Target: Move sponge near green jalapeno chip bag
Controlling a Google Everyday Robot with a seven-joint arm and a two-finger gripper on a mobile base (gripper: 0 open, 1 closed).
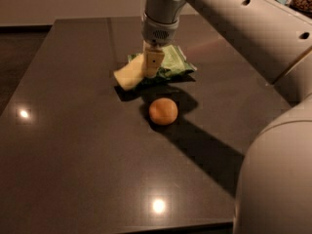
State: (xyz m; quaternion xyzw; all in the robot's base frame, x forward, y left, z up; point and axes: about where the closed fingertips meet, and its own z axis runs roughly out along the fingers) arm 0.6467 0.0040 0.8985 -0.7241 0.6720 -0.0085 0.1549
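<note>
The end effector [152, 68] releases the sponge [126, 76] beside the green jalapeno chip bag [175, 62], an orange ball [163, 111] lying nearby.

Hand [152, 68] releases sponge [127, 76] (tilted) at edge of green jalapeno chip bag [174, 62].

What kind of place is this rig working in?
Probably an office break area or a lab mock-up of one. Cues: a dark polished countertop with glossy light reflections, and a green jalapeno chip bag and an orange ball on it. The gripper, at the bag's edge, releases the sponge.
</note>
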